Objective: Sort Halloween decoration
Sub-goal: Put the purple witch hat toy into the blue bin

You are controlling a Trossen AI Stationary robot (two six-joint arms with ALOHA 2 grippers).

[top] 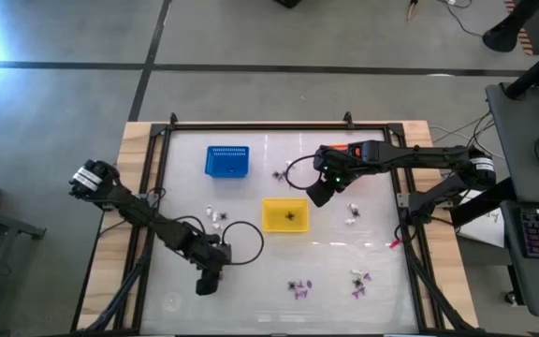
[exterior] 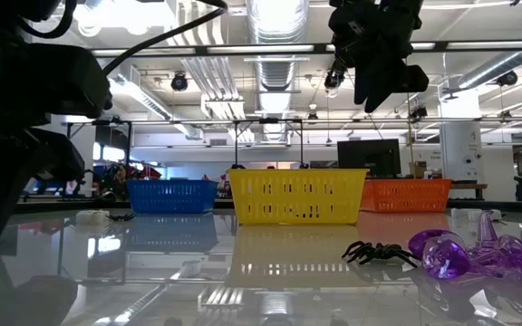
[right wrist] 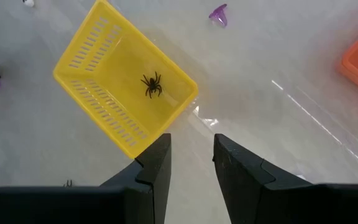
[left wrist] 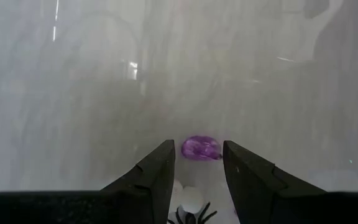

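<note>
Halloween trinkets lie scattered around the yellow basket (top: 285, 214), one black spider (right wrist: 151, 84) already inside it.

Left of the yellow basket, near the bench's (top: 251, 309) front edge, the left claw (top: 205, 281) hangs low with its fingers narrowly parted and empty; its wrist view shows a purple trinket (left wrist: 201, 148) just ahead between the fingertips, with white pieces (left wrist: 190, 198) and a dark spider close under them. It should probably close on the purple piece alone, keeping clear of those neighbours. Just right of the basket and above its rim, the right claw (top: 317, 194) hovers, fingers slightly apart and holding nothing. Farther right lie white trinkets (top: 352, 214).
</note>
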